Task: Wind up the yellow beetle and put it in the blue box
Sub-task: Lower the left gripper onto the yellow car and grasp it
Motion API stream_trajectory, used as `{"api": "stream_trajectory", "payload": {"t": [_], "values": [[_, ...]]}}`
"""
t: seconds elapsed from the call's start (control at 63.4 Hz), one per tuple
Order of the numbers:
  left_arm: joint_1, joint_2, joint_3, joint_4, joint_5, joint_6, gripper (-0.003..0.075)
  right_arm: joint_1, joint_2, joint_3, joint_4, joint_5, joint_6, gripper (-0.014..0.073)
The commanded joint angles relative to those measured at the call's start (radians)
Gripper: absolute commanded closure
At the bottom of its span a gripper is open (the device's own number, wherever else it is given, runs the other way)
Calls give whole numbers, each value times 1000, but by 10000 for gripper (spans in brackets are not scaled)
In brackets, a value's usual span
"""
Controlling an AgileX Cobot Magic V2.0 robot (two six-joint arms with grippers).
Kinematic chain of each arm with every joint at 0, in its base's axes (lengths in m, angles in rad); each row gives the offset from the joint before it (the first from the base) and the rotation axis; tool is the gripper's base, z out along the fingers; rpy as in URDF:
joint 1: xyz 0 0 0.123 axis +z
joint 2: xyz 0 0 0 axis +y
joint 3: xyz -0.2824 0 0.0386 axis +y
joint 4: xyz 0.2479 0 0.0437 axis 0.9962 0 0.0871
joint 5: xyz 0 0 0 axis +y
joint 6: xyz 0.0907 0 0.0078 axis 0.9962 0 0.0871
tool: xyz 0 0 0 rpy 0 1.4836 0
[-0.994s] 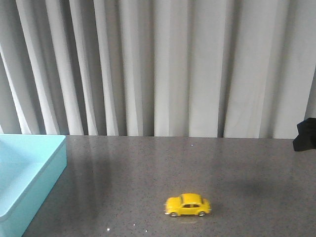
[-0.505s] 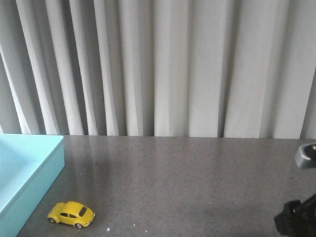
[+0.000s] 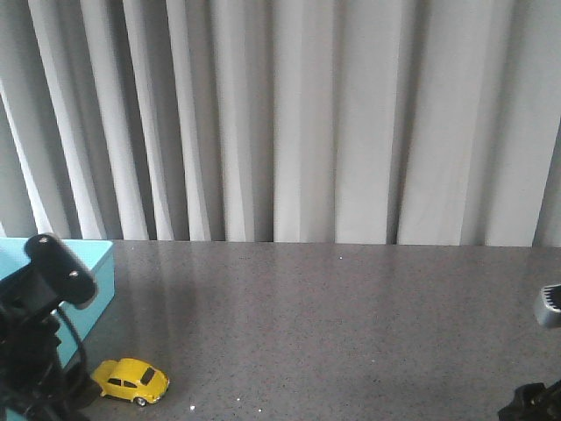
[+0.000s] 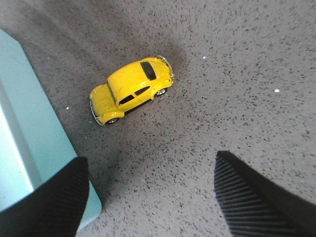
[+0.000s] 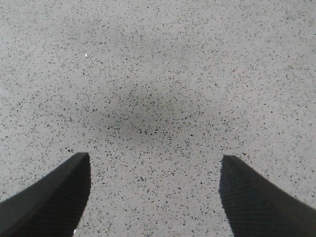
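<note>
Soft even light, faint shadows on the table (image 3: 351, 316), front view slightly grainy

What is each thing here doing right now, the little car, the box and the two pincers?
yellow beetle: on its wheels on the table, beside the box, held by nothing.
blue box: on the table; its inside is mostly out of view.
left pincer: open, above the table near the car, holding nothing.
right pincer: open, over bare table, holding nothing.
</note>
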Motion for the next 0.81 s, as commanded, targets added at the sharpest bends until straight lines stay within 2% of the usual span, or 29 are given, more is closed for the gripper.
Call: {"api": "stream_trajectory", "payload": {"t": [0.0,0.158,0.442,0.789], "values": [[-7,81,-131,3,39,48,175,1,-18,-24,-8,-55,2,67],[-7,239,-278,4,162,150,172,1,-18,-24,-8,-55,2,67],[-6,473,-472,4,256,324,172,1,-18,-24,-8,-55,2,67],[82,655,-662,-23,358,413,172,1,-18,-24,-8,-44,2,67]]}}
